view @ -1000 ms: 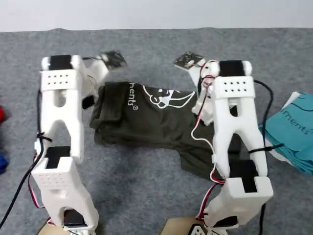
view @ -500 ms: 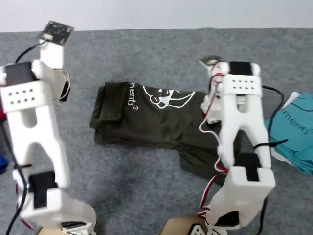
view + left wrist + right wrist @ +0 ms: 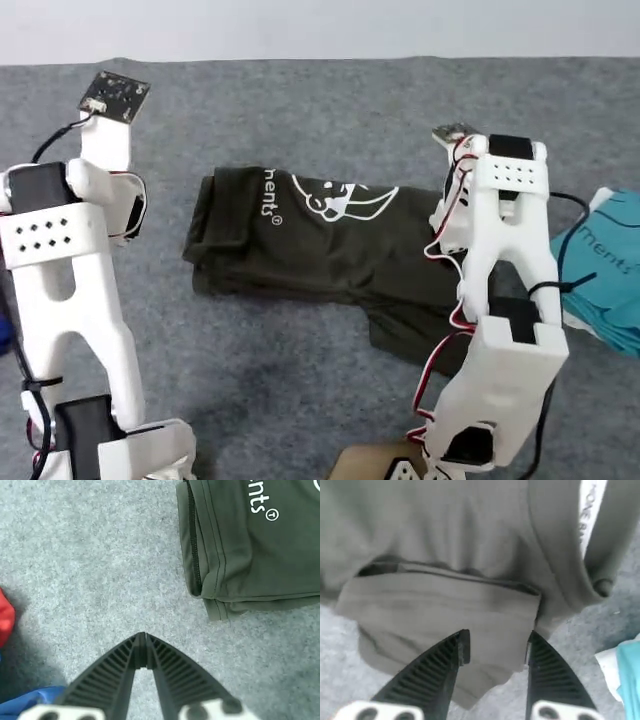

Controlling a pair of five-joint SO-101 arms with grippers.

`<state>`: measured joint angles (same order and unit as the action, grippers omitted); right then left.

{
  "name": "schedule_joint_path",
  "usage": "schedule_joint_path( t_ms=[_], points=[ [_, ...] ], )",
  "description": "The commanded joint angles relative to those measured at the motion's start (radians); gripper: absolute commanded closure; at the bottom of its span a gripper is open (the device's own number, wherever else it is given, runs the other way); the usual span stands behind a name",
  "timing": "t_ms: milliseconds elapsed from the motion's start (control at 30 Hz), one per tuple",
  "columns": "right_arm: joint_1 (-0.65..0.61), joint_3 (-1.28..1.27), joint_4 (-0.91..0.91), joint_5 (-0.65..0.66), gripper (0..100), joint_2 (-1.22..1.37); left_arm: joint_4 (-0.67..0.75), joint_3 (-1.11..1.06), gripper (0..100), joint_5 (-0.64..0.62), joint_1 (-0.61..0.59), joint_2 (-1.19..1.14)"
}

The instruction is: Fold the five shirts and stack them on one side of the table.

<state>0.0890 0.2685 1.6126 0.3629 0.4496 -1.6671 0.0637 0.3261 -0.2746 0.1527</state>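
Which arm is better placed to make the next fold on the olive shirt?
Right, probably. The right claw hangs open directly over the loose end of the olive shirt. The left claw is shut above the grey table cover, beside the shirt's folded edge.

grey felt table (image 3: pixel 300 110): dark green shirt (image 3: pixel 330 255) mid, teal shirt (image 3: pixel 610 265) at one edge, red cloth (image 3: pixel 5 617) and blue cloth (image 3: pixel 22 707) at the opposite edge.

2 white plastic arms (image 3: pixel 50 225) with black servos (image 3: pixel 35 185), red-and-black cables (image 3: pixel 447 330) and ribbed black pincers (image 3: pixel 145 639) (image 3: pixel 497 642).
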Motion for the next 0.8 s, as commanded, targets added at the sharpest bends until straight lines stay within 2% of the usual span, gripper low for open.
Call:
schedule_joint_path(
  t_ms=[0, 233, 500, 767],
  points=[
    [0.03, 0.071, -0.036, 0.014, 80.4, 0.004, 0.02, 0.004, 100, -0.008, -0.005, 0.043],
    [0.028, 0.071, -0.111, 0.078, 81.1, 0.044, 0.02, 0.002, 100, -0.008, -0.005, 0.041],
    [0.016, 0.071, -0.113, 0.117, 93.5, 0.085, 0.02, 0.002, 100, -0.008, 0.002, 0.04],
    [0.016, 0.071, -0.107, 0.117, 93.6, -0.005, 0.021, -0.062, 100, -0.008, 0.002, 0.048]
  ],
)
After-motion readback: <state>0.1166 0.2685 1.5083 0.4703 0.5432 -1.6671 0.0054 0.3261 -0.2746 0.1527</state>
